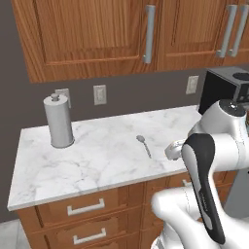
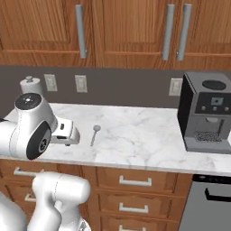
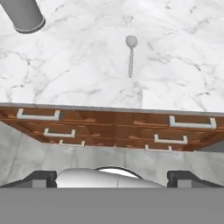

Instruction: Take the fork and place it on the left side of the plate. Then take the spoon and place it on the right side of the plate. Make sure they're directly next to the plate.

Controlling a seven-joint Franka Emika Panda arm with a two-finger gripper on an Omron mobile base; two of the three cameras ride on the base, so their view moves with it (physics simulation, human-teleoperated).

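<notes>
Since the spoon [image 3: 131, 54] lies flat on the marble counter [image 3: 78, 70], probably light, stiff and slick, the wide-open gripper [image 3: 112, 177] should pinch its thin handle mid-length.

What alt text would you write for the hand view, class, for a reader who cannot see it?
A small grey spoon lies on a white marble counter, bowl away from the camera and handle pointing toward the counter's front edge. Wooden drawers with pale handles run below, and a grey paper-towel holder stands at upper left.
</notes>
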